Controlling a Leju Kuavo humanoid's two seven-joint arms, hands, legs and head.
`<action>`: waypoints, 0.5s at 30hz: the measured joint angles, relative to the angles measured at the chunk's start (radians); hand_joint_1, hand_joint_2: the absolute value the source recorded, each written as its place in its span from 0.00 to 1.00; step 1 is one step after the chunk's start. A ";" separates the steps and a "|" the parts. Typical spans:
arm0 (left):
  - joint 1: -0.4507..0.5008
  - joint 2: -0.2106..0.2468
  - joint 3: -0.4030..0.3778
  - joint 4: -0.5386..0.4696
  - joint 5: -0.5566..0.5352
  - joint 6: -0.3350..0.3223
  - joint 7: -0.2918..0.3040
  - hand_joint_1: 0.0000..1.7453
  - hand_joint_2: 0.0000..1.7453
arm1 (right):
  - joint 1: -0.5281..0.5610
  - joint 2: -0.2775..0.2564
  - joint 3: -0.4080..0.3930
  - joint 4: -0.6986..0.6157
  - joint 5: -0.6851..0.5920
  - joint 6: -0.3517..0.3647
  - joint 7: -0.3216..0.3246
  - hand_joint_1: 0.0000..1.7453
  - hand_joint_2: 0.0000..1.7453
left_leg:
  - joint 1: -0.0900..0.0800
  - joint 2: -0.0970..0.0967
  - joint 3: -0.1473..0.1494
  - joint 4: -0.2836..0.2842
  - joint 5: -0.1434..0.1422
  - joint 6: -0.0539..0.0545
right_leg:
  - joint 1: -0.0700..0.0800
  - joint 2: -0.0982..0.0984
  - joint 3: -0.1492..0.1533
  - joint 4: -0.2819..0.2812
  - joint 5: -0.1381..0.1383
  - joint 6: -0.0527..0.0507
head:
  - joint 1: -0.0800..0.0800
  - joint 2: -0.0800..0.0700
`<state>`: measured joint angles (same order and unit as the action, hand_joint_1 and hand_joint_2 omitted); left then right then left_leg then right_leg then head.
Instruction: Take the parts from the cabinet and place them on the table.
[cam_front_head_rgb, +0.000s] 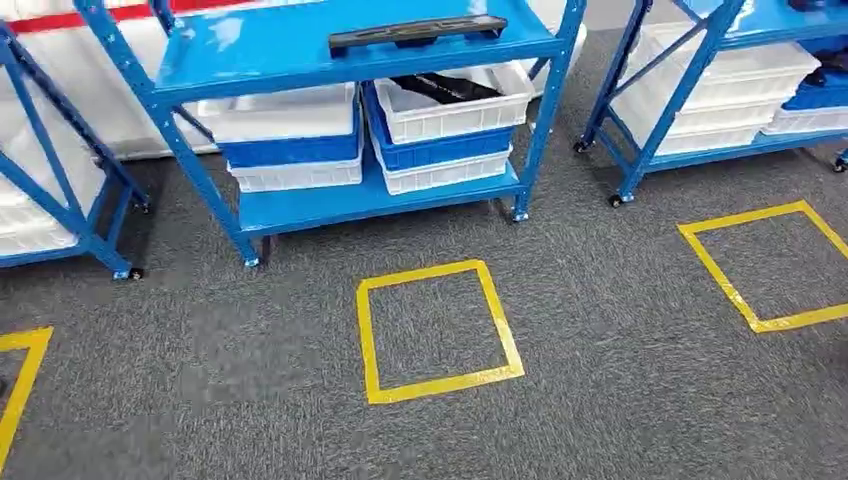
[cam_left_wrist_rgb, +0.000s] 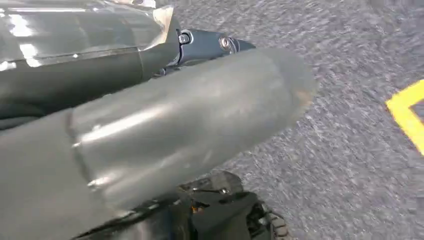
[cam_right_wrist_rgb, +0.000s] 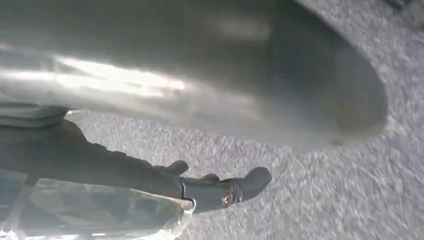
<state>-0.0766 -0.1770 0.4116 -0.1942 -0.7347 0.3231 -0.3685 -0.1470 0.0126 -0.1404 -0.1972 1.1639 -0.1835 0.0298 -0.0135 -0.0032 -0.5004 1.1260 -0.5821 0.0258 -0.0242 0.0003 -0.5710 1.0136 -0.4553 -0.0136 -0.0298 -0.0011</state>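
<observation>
Part (cam_front_head_rgb: 415, 33) atop blue cabinet (cam_front_head_rgb: 350, 200), three yellow floor squares (cam_front_head_rgb: 438, 330)

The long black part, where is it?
In the head view, the long black part lies on the upper shelf of the middle blue metal rack, right of centre, just above the white plastic bin holding other dark parts.

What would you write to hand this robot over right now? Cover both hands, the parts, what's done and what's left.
Left hand and right hand: hanging over the carpet, holding nothing.
Parts: long black part lies on the blue rack's upper shelf. A second black part sits in the white bin below it.
Done: nothing taken.
Left: pick each part and carry it to the table.
</observation>
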 joint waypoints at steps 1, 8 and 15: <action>0.000 0.000 0.000 0.000 0.000 0.000 0.000 0.00 0.00 | -0.002 0.000 0.000 0.000 0.000 0.000 0.000 0.00 0.00 | 0.007 0.000 -0.049 0.069 -0.029 -0.008 | 0.000 0.001 0.004 0.000 -0.008 0.000 | 0.000 0.000; 0.009 0.004 0.002 0.002 0.000 -0.002 0.000 0.00 0.00 | 0.008 0.003 0.000 0.000 0.002 -0.002 0.000 0.00 0.00 | 0.033 0.001 -0.106 -0.089 0.145 -0.022 | -0.009 0.011 0.073 -0.004 -0.080 0.024 | -0.002 0.000; 0.004 0.005 0.002 0.002 0.001 -0.004 -0.001 0.00 0.00 | -0.003 0.007 0.000 0.000 0.002 -0.005 0.000 0.00 0.00 | 0.015 0.000 -0.053 -0.117 0.109 0.042 | 0.005 0.011 0.060 0.113 -0.108 0.049 | 0.004 0.000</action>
<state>-0.0724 -0.1725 0.4139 -0.1926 -0.7335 0.3193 -0.3693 -0.1497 0.0194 -0.1404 -0.1976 1.1654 -0.1880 0.0298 0.0019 -0.0034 -0.5532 1.0094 -0.4735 0.0680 -0.0197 0.0118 -0.5107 1.1267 -0.5631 0.0354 -0.0260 -0.0011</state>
